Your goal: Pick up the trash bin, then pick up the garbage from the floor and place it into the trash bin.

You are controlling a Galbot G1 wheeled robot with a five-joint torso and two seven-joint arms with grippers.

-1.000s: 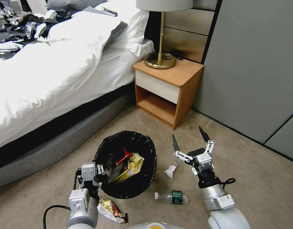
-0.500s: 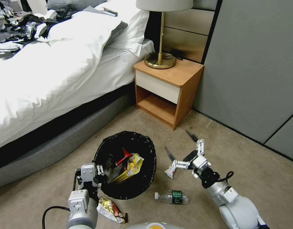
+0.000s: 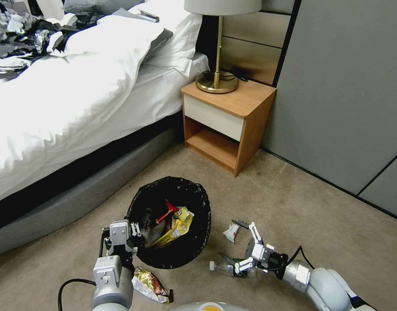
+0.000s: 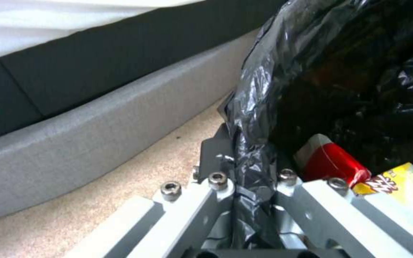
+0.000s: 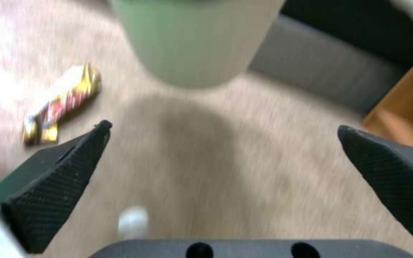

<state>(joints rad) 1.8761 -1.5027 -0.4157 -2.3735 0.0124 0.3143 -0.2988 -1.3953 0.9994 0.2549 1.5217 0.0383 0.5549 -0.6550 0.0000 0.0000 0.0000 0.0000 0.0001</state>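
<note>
Since a second ago the right claw (image 3: 234, 242) has dropped toward the floor. Left claw (image 3: 136, 230) stays clamped on the trash bin (image 3: 194, 242) liner at its near rim; right claw spreads wide over the clear bottle (image 3: 220, 268), beside a white wrapper (image 3: 231, 232).

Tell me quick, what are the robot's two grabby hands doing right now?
Left gripper: shut on the trash bin, fingers pinching its black bag-lined rim.
Right gripper: open, holding nothing, low over the floor between the bottle and the white wrapper.
</note>
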